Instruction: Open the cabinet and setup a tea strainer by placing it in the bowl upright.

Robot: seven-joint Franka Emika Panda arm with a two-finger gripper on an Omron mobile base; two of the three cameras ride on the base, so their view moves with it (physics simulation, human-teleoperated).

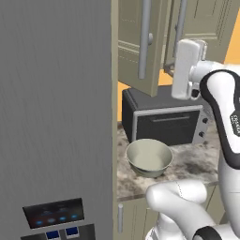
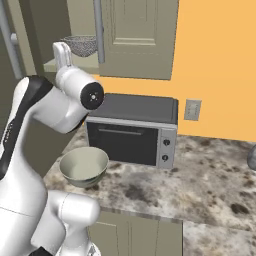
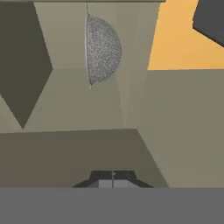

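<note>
The cabinet (image 1: 140,42) stands open, its left door (image 1: 147,47) swung out toward the robot over the oven (image 2: 132,130). Inside, on the lower shelf (image 2: 65,64), sits the strainer (image 2: 82,45), mesh basket resting with its open rim up as the right base view shows it. The bowl (image 1: 149,158) waits on the counter (image 2: 200,170) in front of the oven, near its left end, below and nearer than the shelf.

The gripper (image 3: 113,177) is raised to shelf height at the cabinet's mouth, just outside it, between the open door and the shelf. In the hand view its two dark tips meet with no gap between them, and nothing is held.

What the next move turns on: the strainer (image 3: 103,49) lies deeper into the cabinet, well off the gripper's line toward the hand view's top. The hand view is rolled, so the basket appears on its side there, its rim a thin vertical line with the dome bulging right. I cannot make out the handle clearly in any view; a fine line running on from the rim may be it, in which case the long axis runs along that rim line.

My reading is that the opening step is done and the reach is at hand. The fingers would have to part before going in, and the grip would best fall on the rim or handle.
</note>
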